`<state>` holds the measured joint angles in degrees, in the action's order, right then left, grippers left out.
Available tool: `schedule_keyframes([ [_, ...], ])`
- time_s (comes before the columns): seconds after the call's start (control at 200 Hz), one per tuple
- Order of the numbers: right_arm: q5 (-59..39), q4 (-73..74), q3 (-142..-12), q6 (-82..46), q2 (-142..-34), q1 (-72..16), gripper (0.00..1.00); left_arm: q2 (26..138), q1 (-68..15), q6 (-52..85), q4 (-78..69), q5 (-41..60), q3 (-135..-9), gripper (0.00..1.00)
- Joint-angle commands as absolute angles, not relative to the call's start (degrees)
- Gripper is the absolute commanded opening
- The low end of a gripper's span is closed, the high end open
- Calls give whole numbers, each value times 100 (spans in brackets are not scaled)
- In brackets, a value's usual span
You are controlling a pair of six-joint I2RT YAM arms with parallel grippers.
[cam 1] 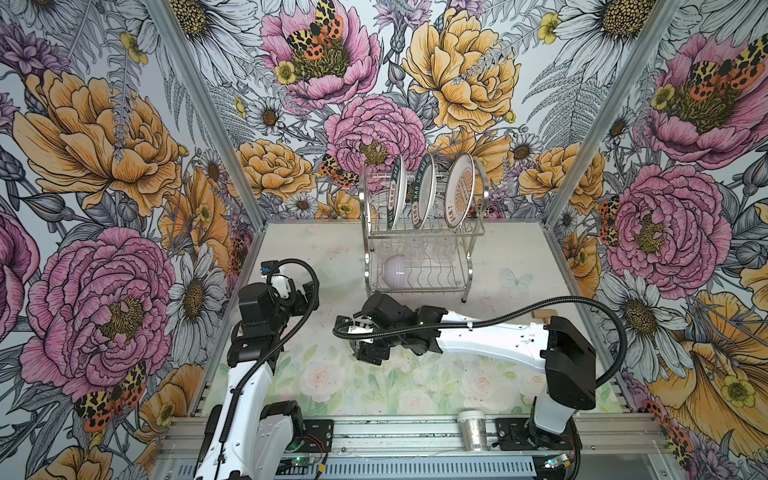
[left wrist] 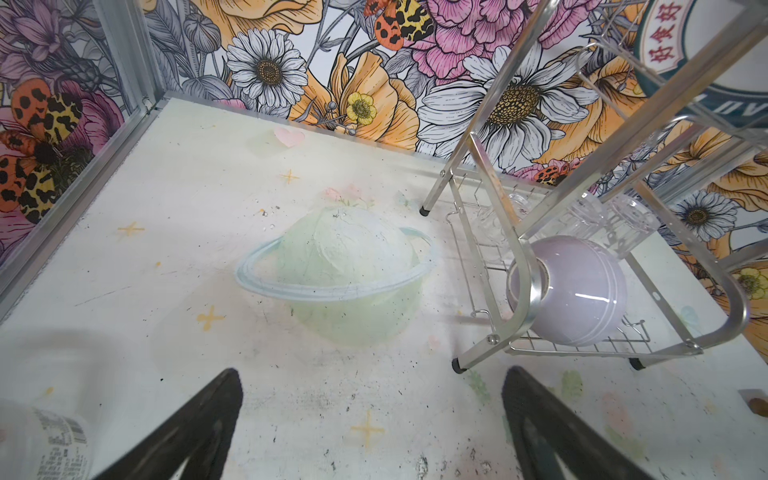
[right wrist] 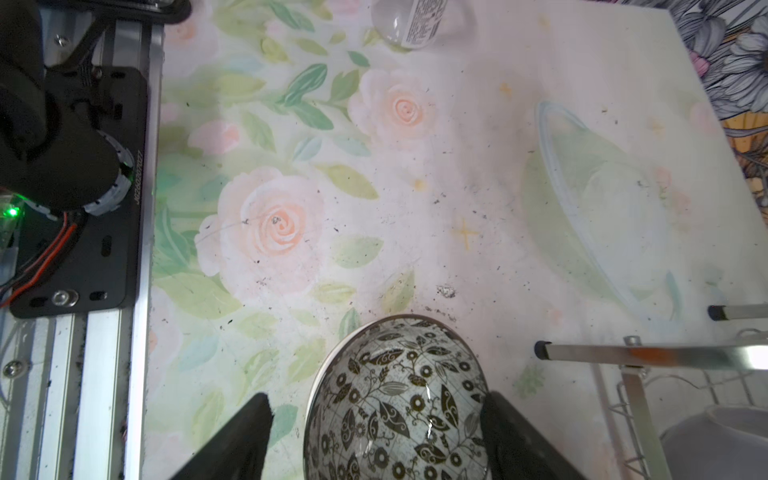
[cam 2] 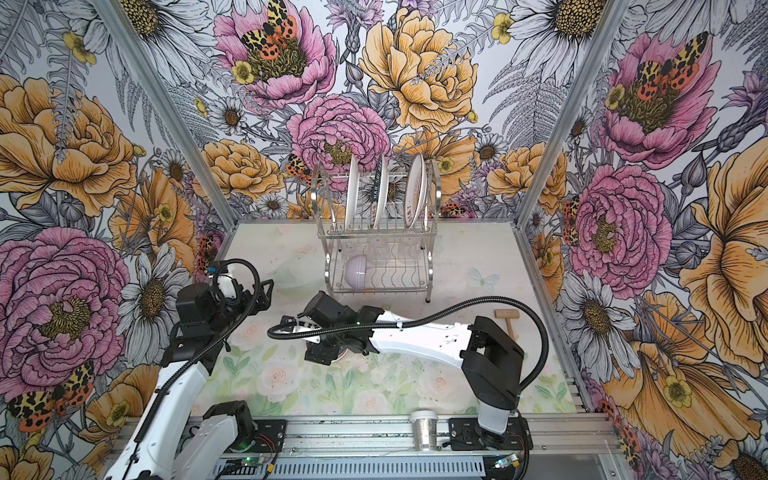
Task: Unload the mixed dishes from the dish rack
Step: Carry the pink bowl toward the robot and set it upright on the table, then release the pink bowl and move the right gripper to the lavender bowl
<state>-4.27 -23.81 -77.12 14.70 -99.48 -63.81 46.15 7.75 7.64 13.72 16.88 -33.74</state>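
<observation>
Toward the upper centre of both top views, the dish rack [cam 1: 415,289] [cam 2: 382,289] stood at the back of the desk [cam 1: 457,390], a shiny two-tier wire frame with arched sides. Three plates [cam 1: 426,189] stood on edge in its upper tier: two were white with dark lettered rims, and the right-hand one bore an orange sunburst. Small clear glasses [cam 1: 415,249] sat below them. A lavender bowl [cam 1: 394,270] lay on its side at the left of the lower tier.

Along the bottom edge of the left wrist view, the left gripper [left wrist: 372,374] was spread wide, with only bare desk between its fingers. At the right of that frame the glossy lavender bowl leaned behind the rack's side frame, its foot ring turned toward the camera.

At the lower centre of the right wrist view, the floral-patterned bowl [right wrist: 395,407], pale with dark leaves and blossoms, sat on the desk apart from the rack. The right gripper [right wrist: 374,403] was still above it with its jaws parted. One finger stood clear, with desk showing in the gap. The other overlapped the bowl's edge in view, without touching it.
</observation>
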Motion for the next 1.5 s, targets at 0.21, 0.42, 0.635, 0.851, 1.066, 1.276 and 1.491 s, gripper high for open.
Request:
schedule_keyframes([
  [0.21, -73, -520, -6613, 495, -8798, -5898, 80, 4314, 826, 1077, 1415, 2238, -3687, 99],
  [0.42, -265, 969, -5488, -609, -8069, -5309, 79, 4110, 765, 724, 1478, 2946, -3667, 99],
  [0.635, -630, 1755, -4750, -1605, -7825, -4595, 74, 3903, 358, 315, 1524, 3363, -3530, 99],
  [0.851, -1297, 2956, -4181, -2607, -8072, -3853, 70, 3903, -101, -104, 1801, 3448, -3460, 99],
  [1.066, -1808, 3742, -4200, -3039, -8775, -3516, 68, 3826, -561, -459, 1973, 2884, -3270, 99],
  [1.276, -2187, 4390, -4542, -3391, -9606, -3306, 63, 3788, -1014, -370, 1978, 2600, -3139, 99],
  [1.491, -2453, 5054, -4814, -3755, -10397, -3145, 61, 3849, -1324, -373, 1993, 2408, -3120, 99],
])
